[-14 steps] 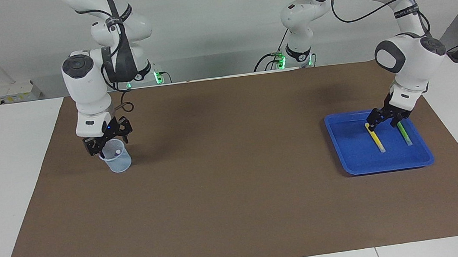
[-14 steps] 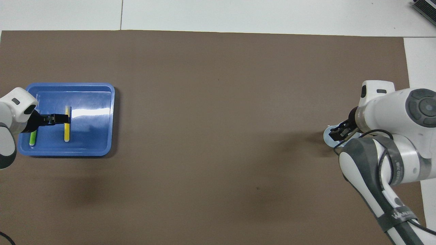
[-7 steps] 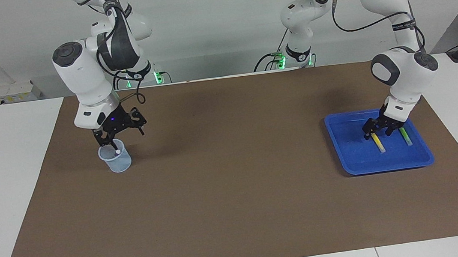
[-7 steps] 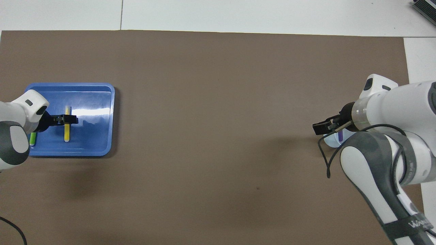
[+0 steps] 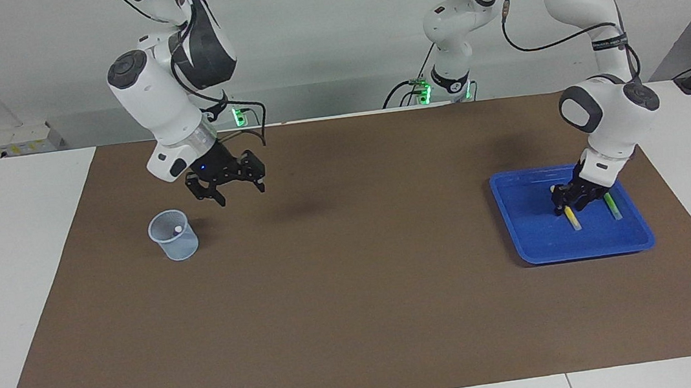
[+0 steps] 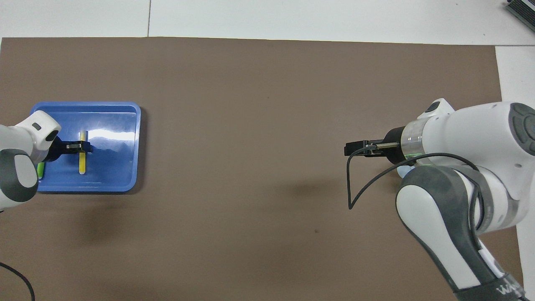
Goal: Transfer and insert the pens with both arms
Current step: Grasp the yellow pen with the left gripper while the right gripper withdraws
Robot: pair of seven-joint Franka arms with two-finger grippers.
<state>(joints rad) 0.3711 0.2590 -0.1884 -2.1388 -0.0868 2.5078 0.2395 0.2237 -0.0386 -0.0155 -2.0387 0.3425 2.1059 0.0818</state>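
A yellow pen (image 5: pixel 572 217) and a green pen (image 5: pixel 612 206) lie side by side in the blue tray (image 5: pixel 533 244) toward the left arm's end of the table. My left gripper (image 5: pixel 574 199) is down in the tray, closing on the yellow pen (image 6: pixel 82 164) near its middle. The green pen (image 6: pixel 40 169) is partly hidden under that arm. A clear cup (image 5: pixel 173 236) toward the right arm's end holds a pen of which only the pale cap (image 5: pixel 177 229) shows. My right gripper (image 5: pixel 239 190) hangs open and empty over the mat beside the cup.
A brown mat (image 5: pixel 357 297) covers the table. From overhead the right arm hides nearly all of the cup (image 6: pixel 403 170). Small white arms with green lights (image 5: pixel 239 116) stand at the robots' edge. A loose black cable (image 6: pixel 351 184) hangs from the right wrist.
My right gripper has lifted off the cup and swung toward the table's middle. My left gripper has sunk into the tray and is closing on the yellow pen.
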